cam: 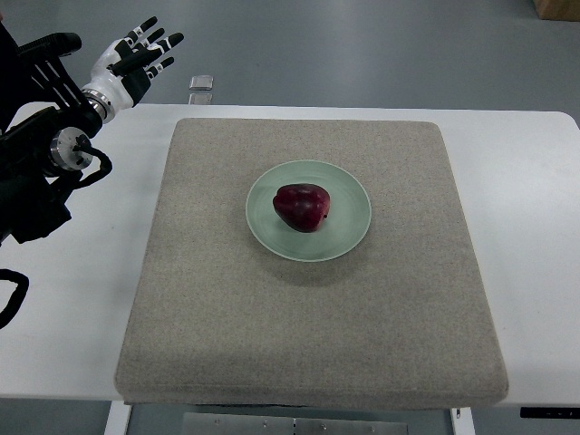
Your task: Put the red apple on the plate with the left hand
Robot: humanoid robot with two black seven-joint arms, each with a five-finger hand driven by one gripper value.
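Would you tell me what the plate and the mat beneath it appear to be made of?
The plate looks like glazed ceramic, possibly melamine: pale green, smooth, with a soft sheen along its rim. The mat seems to be coarse woven fabric or felt over padding: beige, speckled, matte, with rounded, thick edges.

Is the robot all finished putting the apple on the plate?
It looks finished. The red apple sits on the green plate, in the middle of the beige mat. The left hand is up at the far left corner of the table, fingers spread, holding nothing and well clear of the plate. Nothing seems left to do except perhaps resting the arm.
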